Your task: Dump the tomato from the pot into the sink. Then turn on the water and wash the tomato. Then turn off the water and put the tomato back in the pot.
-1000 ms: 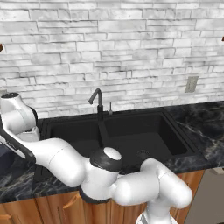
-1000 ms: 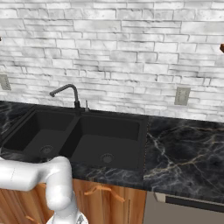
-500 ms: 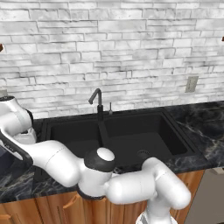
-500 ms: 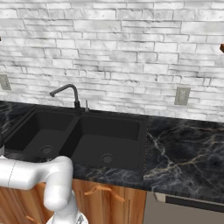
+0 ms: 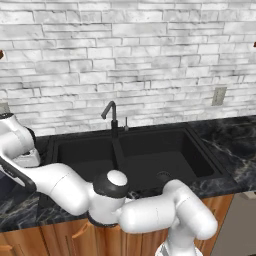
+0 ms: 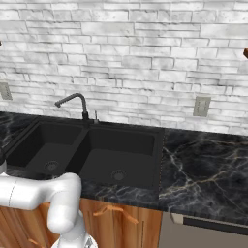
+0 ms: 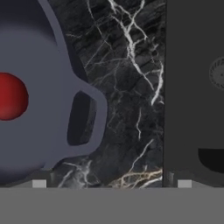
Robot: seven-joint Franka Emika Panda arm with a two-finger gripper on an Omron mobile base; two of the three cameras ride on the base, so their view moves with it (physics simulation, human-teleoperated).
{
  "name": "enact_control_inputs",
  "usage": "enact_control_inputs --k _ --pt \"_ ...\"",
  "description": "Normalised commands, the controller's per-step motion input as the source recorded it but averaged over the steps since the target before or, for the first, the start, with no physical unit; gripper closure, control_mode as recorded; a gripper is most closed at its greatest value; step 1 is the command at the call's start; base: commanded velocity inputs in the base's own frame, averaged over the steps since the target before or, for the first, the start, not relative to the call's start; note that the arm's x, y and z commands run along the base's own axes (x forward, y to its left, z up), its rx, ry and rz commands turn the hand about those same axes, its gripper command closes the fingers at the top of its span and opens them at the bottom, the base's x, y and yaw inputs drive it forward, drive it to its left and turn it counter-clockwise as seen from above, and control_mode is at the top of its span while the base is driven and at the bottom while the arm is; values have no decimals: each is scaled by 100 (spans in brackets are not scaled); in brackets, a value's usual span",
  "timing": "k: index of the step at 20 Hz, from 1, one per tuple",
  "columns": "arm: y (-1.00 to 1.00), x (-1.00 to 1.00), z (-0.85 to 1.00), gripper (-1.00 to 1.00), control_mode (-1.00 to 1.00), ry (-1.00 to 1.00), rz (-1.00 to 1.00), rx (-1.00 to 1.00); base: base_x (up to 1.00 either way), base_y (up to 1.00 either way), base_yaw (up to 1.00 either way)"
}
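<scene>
Fingers [image 7: 111, 183] spread wide, empty; pot [image 7: 52, 131] (tomato [image 7: 11, 96] inside) beyond 1 fingertip.

The hand view's left edge cuts off the pot [image 7: 43, 109] and tomato [image 7: 11, 96].

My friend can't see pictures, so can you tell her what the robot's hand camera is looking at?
A red tomato sits inside a dark blue-grey pot, whose loop handle points toward the black sink. The pot stands on a black marble counter with white veins, and a strip of counter separates it from the sink, where part of a round drain shows.
</scene>
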Motion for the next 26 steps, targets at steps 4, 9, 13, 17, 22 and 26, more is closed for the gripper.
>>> enact_control_inputs --k 4,9,13,17,22,26 --pt "8 9 -8 -100 -100 -3 0 4 0 0 0" --pt "7 16 -8 -100 -100 -1 0 6 0 0 0" --pt "6 21 -12 -100 -100 0 0 6 0 0 0" --pt "7 27 -16 -100 -100 0 0 4 0 0 0" --pt "9 24 -18 -100 -100 0 0 2 0 0 0" --pt "11 19 -21 -100 -100 0 0 1 0 0 0"
